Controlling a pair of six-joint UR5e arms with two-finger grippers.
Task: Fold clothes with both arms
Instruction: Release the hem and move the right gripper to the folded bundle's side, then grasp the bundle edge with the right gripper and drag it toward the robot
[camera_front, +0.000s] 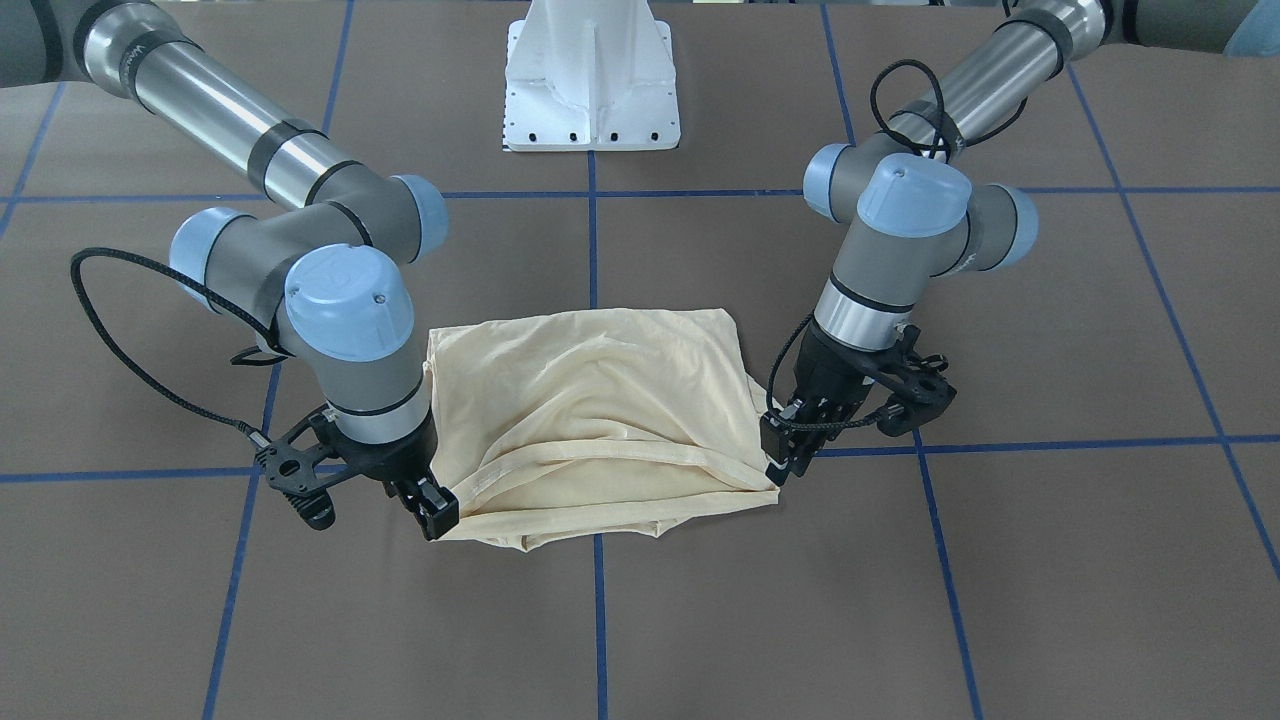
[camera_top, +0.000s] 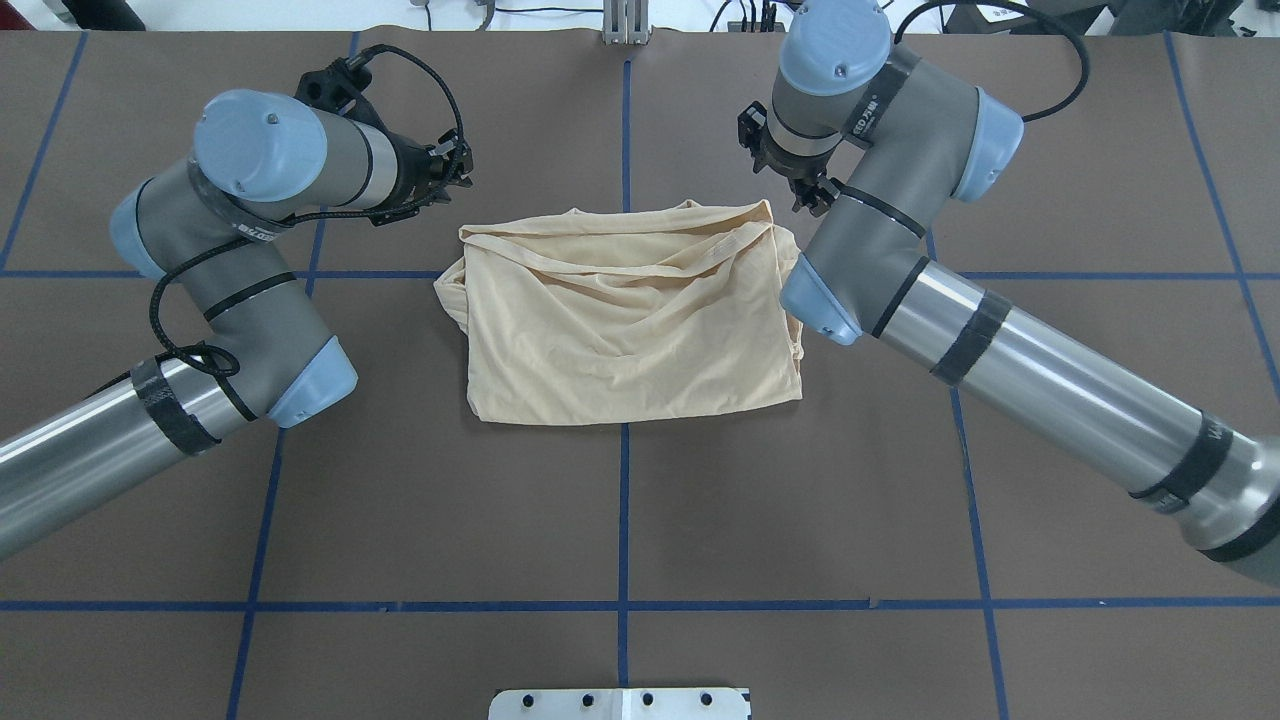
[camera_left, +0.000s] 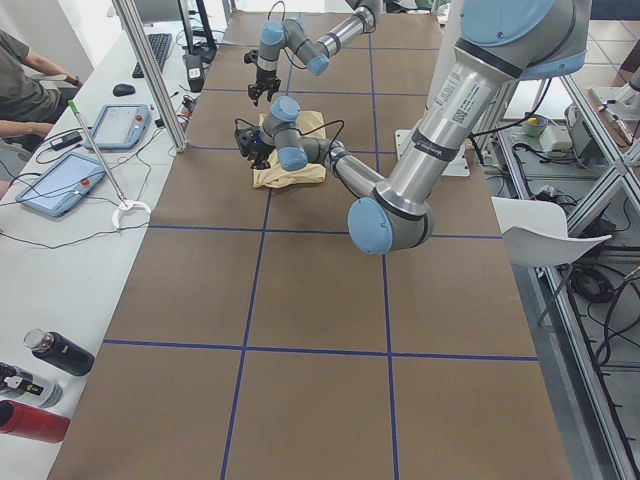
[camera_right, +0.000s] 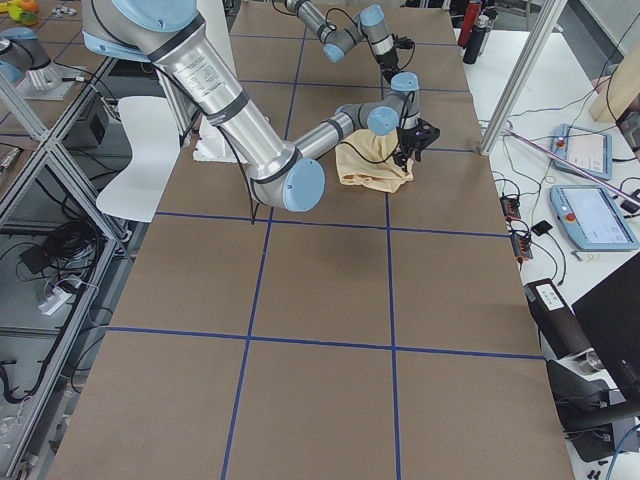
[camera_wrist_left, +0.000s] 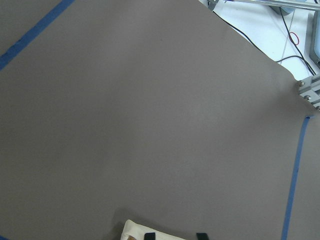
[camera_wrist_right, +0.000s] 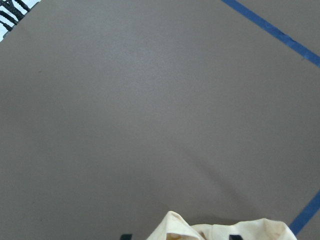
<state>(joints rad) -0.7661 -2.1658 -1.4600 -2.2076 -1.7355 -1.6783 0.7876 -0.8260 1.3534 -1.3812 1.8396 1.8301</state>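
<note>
Front view first: the shirt (camera_front: 600, 400) lies folded into a rumpled rectangle on the brown worktop (camera_front: 950, 600). It's out in front of the white base (camera_front: 592, 90) and sits astride a blue tape line (camera_front: 597, 620). The left gripper (camera_front: 783, 455) is up above one corner of the shirt's edge farthest from the base, and the right gripper (camera_front: 437, 510) is at the other corner of that edge. From here we can't tell how wide either one is.

Overhead, the shirt (camera_top: 630, 330) sits mid-worktop between the two arms, and the wrists hide most of the fingers.

In both side views the shirt (camera_left: 295, 165) is a small cream patch, too tiny to judge the jaws.

On the left wrist cam, two black fingertips (camera_wrist_left: 149, 235) peek in at the bottom with a modest gap between them and a cream corner there. It isn't pinched.

On the right wrist cam, the fingertips (camera_wrist_right: 234, 236) stand wide apart with bunched cloth (camera_wrist_right: 210, 230) between them, so those jaws look spread and aren't clamping it.
</note>
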